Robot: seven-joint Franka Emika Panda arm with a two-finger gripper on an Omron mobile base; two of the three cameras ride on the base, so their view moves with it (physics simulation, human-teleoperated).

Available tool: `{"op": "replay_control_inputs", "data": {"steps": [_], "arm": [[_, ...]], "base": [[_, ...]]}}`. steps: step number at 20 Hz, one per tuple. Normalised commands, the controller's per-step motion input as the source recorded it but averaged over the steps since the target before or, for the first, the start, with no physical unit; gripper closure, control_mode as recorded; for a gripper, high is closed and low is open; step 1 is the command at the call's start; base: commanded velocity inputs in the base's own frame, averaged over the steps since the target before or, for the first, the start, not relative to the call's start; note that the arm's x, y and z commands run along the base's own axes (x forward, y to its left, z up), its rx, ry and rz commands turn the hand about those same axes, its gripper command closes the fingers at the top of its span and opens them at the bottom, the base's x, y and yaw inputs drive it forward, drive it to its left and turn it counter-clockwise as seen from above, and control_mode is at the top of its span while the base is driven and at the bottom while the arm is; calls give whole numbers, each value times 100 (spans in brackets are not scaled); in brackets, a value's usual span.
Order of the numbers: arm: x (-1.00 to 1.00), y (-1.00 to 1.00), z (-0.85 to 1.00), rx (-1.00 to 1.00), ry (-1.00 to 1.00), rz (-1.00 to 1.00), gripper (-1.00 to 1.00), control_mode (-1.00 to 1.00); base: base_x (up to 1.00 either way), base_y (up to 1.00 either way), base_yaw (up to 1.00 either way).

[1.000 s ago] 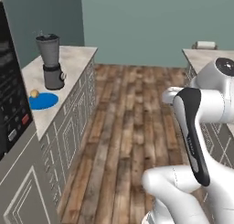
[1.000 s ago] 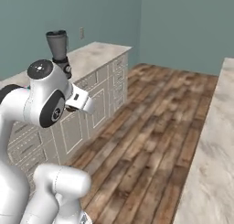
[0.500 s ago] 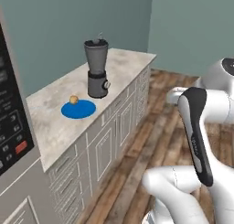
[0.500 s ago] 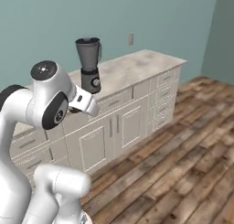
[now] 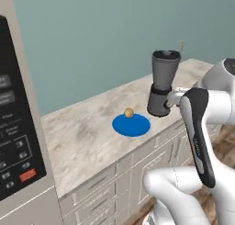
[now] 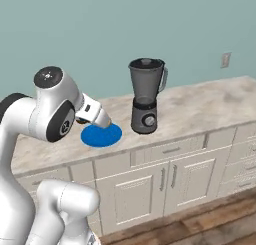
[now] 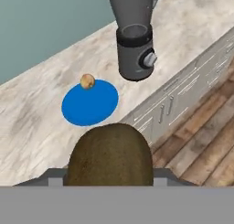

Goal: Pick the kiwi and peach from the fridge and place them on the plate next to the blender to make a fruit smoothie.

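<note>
The dark brown kiwi [image 7: 109, 157] sits large at the bottom of the hand view, with my gripper [image 7: 109, 176] shut on it, held in the air in front of the counter. The orange-tan peach [image 7: 87, 81] [image 5: 129, 112] rests on the far edge of the round blue plate [image 7: 91, 106] [image 5: 133, 126] [image 6: 102, 135]. Just right of the plate stands the dark grey blender [image 7: 135, 49] [image 5: 163, 84] [image 6: 146, 96]. The kiwi hides my fingertips. The fridge is out of view.
A marble counter [image 6: 200, 109] over cream cabinets with drawers and doors [image 6: 150, 184] runs along the teal wall. A cream cabinet with a black keypad panel [image 5: 13, 141] stands at the left. Wooden floor [image 7: 201, 141] lies before the cabinets.
The base has swung toward the counter, so both base views shifted: the blender and the plate with the peach now lie straight ahead and nearer. The arm keeps its pose.
</note>
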Motion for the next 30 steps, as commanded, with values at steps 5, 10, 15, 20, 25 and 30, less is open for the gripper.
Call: {"op": "replay_control_inputs", "data": {"steps": [5, 10, 15, 20, 25, 30], "arm": [[0, 0, 0, 0, 0, 0, 100, 100], [37, -3, -53, -6, 33, 15, 100, -100], [85, 0, -100, -11, 61, 4, 100, -100], [71, -1, -87, -1, 18, 3, 100, -100], [48, 0, -100, 0, 1, 1, 100, -100], [49, 0, -100, -1, -7, 3, 100, -100]], "base": [[99, -12, 73], [18, -4, 10], [0, 0, 0], [0, 0, 0], [0, 0, 0], [0, 0, 0]]}}
